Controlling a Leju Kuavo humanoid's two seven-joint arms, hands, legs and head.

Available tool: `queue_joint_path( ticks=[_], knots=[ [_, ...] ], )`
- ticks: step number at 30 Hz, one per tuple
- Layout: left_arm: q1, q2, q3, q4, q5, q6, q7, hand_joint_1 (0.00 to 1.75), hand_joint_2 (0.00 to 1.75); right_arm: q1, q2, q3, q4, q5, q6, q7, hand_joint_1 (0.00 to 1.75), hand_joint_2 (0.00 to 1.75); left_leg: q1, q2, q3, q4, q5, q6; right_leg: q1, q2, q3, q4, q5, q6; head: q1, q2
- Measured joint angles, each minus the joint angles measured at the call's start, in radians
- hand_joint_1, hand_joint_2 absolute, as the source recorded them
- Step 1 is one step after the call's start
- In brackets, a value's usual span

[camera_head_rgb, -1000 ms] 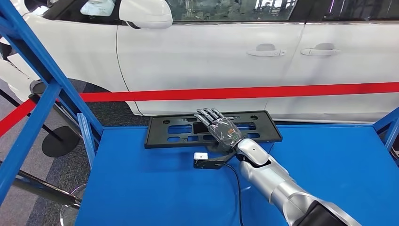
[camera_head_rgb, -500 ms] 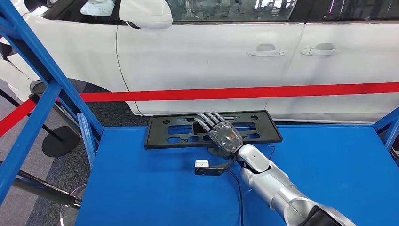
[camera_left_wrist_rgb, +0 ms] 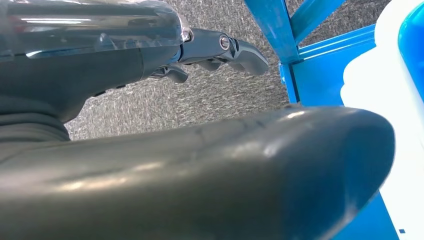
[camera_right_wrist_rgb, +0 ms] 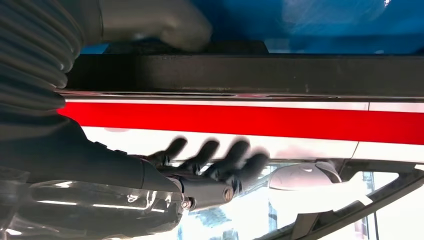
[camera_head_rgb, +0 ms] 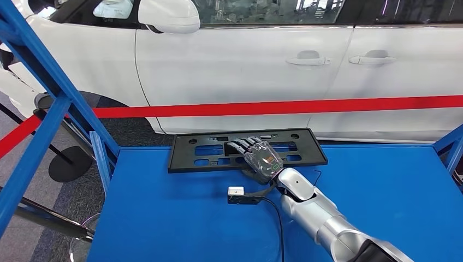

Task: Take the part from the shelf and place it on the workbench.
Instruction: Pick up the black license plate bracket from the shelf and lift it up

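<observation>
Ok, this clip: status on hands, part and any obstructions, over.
Right hand closing over black plate part, thumb under its near edge, no grip. Left hand open, off to the side. Part flat on blue surface. No obstruction.

Right hand (camera_head_rgb: 262, 159) sits over the near edge of the part (camera_head_rgb: 202, 150), fingers lying across it, on the workbench (camera_head_rgb: 164, 218). Part lies flat along the far edge of the workbench, extending to both sides of the hand, more to its left. Wrist camera block (camera_head_rgb: 240, 194) just left of the wrist. Barrier tape (camera_head_rgb: 273, 106) runs beyond the hand, car (camera_head_rgb: 245, 65) behind that. Shelf frame (camera_head_rgb: 49, 109) stands well to the hand's left.
</observation>
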Motion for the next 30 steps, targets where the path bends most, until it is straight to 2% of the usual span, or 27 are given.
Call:
queue_joint_path(
  ticks=[24, 30],
  knots=[
    [0.000, 0.003, 0.003, 0.000, 0.031, -0.019, -0.016, 0.00, 0.00, -0.014, -0.009, -0.031, -0.052, -0.008, 0.037, -0.013, 1.75, 1.75, 0.000, 0.000, 0.001, 0.000, 0.000, 0.000, 0.000, 0.000, 0.000, 0.000, 0.000, 0.000, 0.000, 0.000],
    [0.000, 0.003, 0.003, 0.000, 0.024, -0.025, -0.046, 0.00, 0.00, -0.012, -0.012, -0.041, -0.069, 0.080, -0.011, 0.020, 1.75, 1.75, 0.000, 0.000, 0.000, 0.000, 0.000, 0.000, 0.000, 0.000, 0.000, 0.000, 0.000, 0.000, 0.000, 0.000]
  ],
)
